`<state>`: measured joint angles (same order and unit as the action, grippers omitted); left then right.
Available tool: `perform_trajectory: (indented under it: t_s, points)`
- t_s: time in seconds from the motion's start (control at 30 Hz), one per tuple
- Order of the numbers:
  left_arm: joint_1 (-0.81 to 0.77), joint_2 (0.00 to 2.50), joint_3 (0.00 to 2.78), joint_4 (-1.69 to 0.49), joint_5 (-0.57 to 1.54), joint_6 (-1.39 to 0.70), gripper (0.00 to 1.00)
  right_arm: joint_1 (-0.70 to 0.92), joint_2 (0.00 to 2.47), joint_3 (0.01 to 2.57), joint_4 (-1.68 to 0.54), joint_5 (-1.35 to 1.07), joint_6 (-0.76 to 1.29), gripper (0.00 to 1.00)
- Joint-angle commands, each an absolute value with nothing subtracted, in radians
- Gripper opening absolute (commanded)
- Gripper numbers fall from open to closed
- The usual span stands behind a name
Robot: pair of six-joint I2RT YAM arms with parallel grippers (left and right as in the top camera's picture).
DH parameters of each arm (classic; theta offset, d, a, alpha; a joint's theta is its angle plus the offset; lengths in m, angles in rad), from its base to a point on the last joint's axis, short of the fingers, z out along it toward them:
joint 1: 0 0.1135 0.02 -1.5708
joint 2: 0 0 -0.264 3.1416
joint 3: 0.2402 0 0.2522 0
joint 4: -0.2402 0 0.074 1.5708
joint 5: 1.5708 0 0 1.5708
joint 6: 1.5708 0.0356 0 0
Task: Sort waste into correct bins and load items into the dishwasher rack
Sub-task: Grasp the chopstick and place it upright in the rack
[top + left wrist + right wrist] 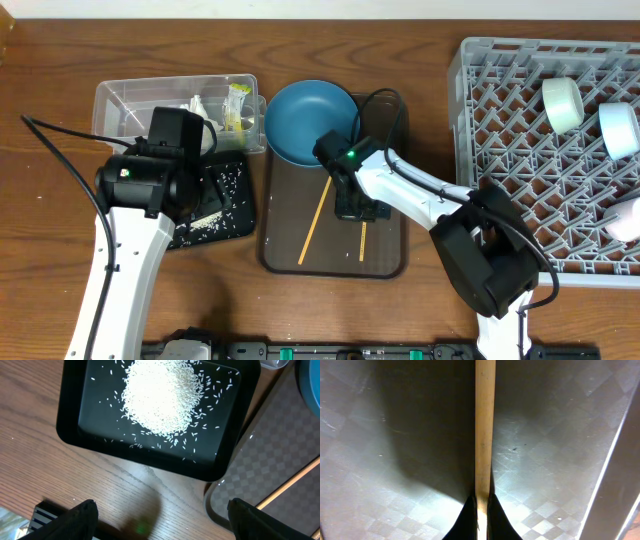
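chopsticks (316,222) 2 | bowls (563,104) 2 | plate (305,120) 1 | cup (628,222) 1 | bins (120,95) 2 | rack (520,150) 1

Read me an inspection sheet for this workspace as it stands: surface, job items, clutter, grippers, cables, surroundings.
Surface: wooden table, a few white specks beside the black tray.
Job's things: clear tub holds tissue and wrapper; black tray holds rice; rack holds mint-green bowl, light blue bowl and cup; blue plate and a loose chopstick lie on the brown tray.
Clutter: nothing seen.
Grippers: left gripper open, empty, above the table; right gripper shut on the second chopstick.
Cables: black cable from the left edge to the left arm; second cable looped by the right arm.
Surroundings: dark fixture at the near edge.
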<state>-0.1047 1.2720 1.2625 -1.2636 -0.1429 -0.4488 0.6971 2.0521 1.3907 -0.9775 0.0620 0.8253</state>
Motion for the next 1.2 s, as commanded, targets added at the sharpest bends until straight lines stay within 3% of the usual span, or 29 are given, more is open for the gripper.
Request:
perform_trajectory:
  t_s: [0.0,0.27,0.53,0.87,1.17]
  points:
    - [-0.099,1.274,1.262,-1.267,-0.166,-0.458,0.86,0.67,2.025,1.378,-0.989,0.107,0.778,0.01]
    - [-0.099,1.274,1.262,-1.267,-0.166,-0.458,0.86,0.578,1.739,1.378,-1.005,0.117,0.401,0.01]
    - [-0.099,1.274,1.262,-1.267,-0.166,-0.458,0.86,0.366,1.515,1.378,-1.114,0.128,0.276,0.01]
    - [-0.099,1.274,1.262,-1.267,-0.166,-0.458,0.86,0.13,1.539,1.352,-1.211,0.146,0.176,0.01]
    - [-0.099,1.274,1.262,-1.267,-0.166,-0.458,0.86,0.085,1.557,1.18,-1.09,0.146,0.141,0.01]
